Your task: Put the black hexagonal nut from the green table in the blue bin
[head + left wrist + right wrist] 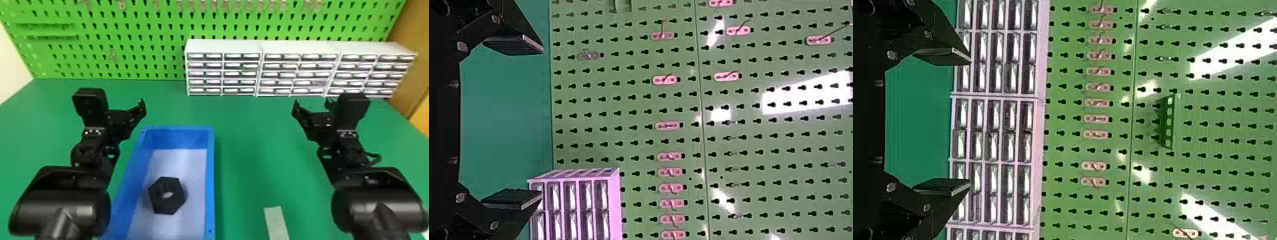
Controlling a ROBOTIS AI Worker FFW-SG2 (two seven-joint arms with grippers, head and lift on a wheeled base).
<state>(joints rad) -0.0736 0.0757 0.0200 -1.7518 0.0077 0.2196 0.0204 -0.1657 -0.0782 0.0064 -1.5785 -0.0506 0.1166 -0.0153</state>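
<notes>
The black hexagonal nut (162, 202) lies on the pale floor of the blue bin (209, 178), in its nearer half, with its hole visible. My left gripper (126, 107) is above the table beyond the bin's far left corner, apart from the nut. My right gripper (312, 107) is over the green table (255, 146), well to the right of the bin. Seen from its own wrist, the left gripper (541, 122) is open with nothing between the fingers. In the right wrist view the right gripper (969, 122) is likewise open and holds nothing.
White drawer cabinets (223, 46) stand along the back of the table, from the middle to the right. Behind them rises a green pegboard (137, 41) with hooks. A pale strip (276, 221) lies on the table to the right of the bin, near the front.
</notes>
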